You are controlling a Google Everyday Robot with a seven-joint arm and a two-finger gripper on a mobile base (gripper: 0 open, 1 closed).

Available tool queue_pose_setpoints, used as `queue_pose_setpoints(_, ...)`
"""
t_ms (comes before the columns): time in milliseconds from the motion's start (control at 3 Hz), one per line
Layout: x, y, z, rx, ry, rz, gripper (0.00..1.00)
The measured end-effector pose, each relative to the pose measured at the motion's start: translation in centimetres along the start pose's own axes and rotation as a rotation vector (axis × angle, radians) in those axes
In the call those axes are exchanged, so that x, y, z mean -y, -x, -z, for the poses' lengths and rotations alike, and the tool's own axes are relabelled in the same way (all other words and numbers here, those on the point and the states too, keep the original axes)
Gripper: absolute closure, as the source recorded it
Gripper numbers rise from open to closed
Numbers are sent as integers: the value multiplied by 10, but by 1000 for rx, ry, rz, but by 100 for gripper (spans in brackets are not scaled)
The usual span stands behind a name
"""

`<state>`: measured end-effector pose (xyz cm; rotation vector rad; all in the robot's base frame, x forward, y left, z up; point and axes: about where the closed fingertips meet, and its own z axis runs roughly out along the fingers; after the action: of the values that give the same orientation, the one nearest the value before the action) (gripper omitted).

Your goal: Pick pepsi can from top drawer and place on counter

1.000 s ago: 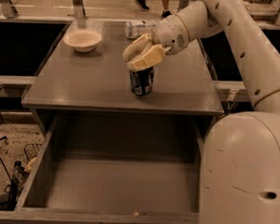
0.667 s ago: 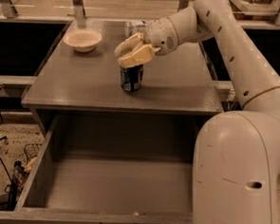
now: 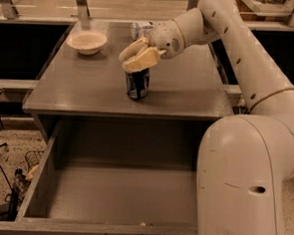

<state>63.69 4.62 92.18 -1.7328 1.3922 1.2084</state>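
Note:
The pepsi can (image 3: 137, 85), dark with faint white markings, stands upright on the grey counter (image 3: 84, 88), a little in from the front edge. My gripper (image 3: 137, 59) reaches in from the right and sits over the can's top, with its cream fingers (image 3: 145, 58) closed on the upper rim. The can's silver top is hidden by the fingers. The top drawer (image 3: 117, 197) is pulled fully open below the counter, and its grey floor is bare.
A white bowl (image 3: 87, 40) sits at the counter's back left. A clear plastic bottle (image 3: 141, 28) lies at the back, behind the gripper. My white arm and base (image 3: 242, 185) fill the right side, beside the drawer. Black recesses flank the cabinet.
The gripper and the can have moved left together along the counter, then stayed about where they are. The drawer and the bowl have not moved.

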Motion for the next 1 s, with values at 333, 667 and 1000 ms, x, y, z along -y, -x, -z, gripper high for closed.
queue_pose_setpoints(333, 0, 0, 0, 0, 0, 0, 100)
queue_pose_setpoints(667, 0, 0, 0, 0, 0, 0, 82)
queue_pose_setpoints(1000, 0, 0, 0, 0, 0, 0, 58)
